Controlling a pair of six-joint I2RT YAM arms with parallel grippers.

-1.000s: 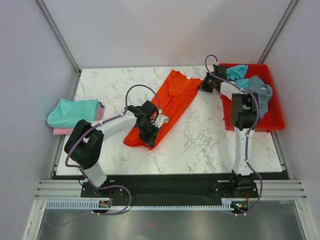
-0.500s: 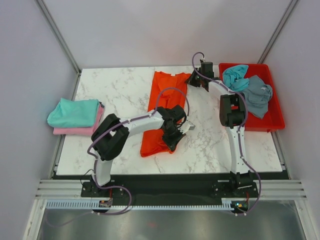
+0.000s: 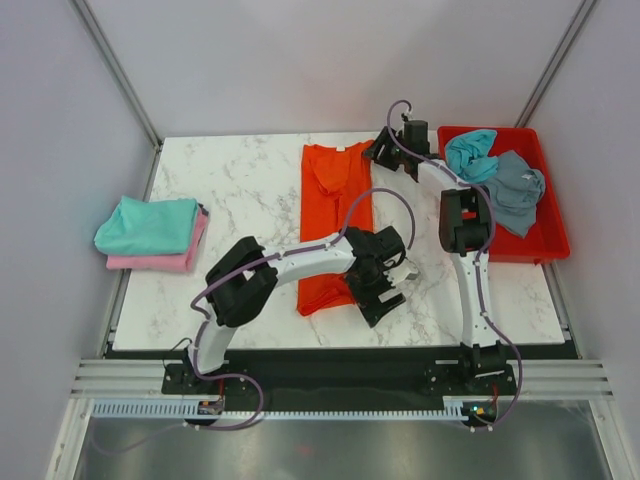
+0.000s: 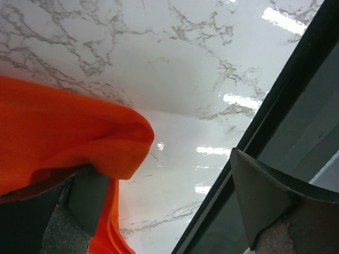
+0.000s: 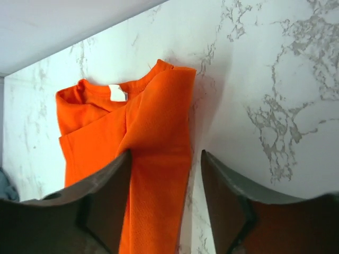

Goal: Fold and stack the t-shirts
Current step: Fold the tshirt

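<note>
Top external: with left gripper (image 3: 392,290) gaping wide, orange t-shirt (image 3: 335,200) hem draped over one finger (image 4: 90,201), and right gripper (image 3: 378,152) parted, empty, collar (image 5: 95,94) just ahead.

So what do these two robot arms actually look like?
The left arm and right arm are slim white tubes with chunky black joints, each trailing a looping purple cable. Each ends in two dark grey, wedge-shaped fingers.

The orange t-shirt (image 3: 335,215) lies as a long strip on the marble table (image 3: 230,180), left gripper (image 3: 392,290) at its near end, right gripper (image 3: 381,152) just beside its collar end.
</note>
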